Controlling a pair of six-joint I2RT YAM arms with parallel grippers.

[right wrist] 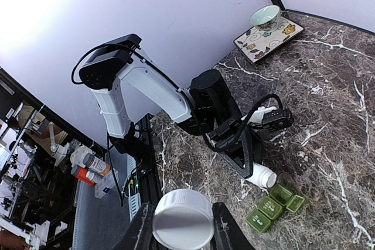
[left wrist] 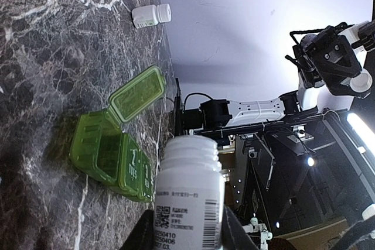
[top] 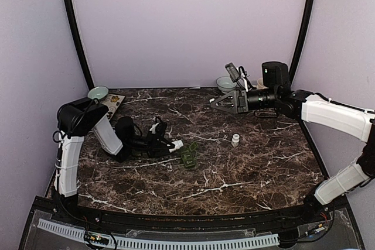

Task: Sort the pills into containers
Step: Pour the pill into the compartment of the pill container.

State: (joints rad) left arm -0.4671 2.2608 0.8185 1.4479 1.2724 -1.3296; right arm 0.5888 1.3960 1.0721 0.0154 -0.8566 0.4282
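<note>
The green containers (top: 188,156) lie at the table's middle; one end lid stands open (left wrist: 137,93) and the other two lids are down. My left gripper (top: 170,144) is shut on an uncapped white bottle (left wrist: 187,197), held nearly level with its mouth just left of the containers (left wrist: 111,147). My right gripper (top: 217,103) hovers high at the back right, shut on a white cap (right wrist: 183,219). In the right wrist view the containers (right wrist: 274,204) and the bottle (right wrist: 261,175) sit far below. No pills show in any view.
A second small white bottle (top: 235,140), capped, stands right of the containers, also (left wrist: 151,16). A bowl (top: 98,92) on a patterned plate (top: 113,103) sits at the back left. Another bowl (top: 225,82) is at the back right, behind my right gripper.
</note>
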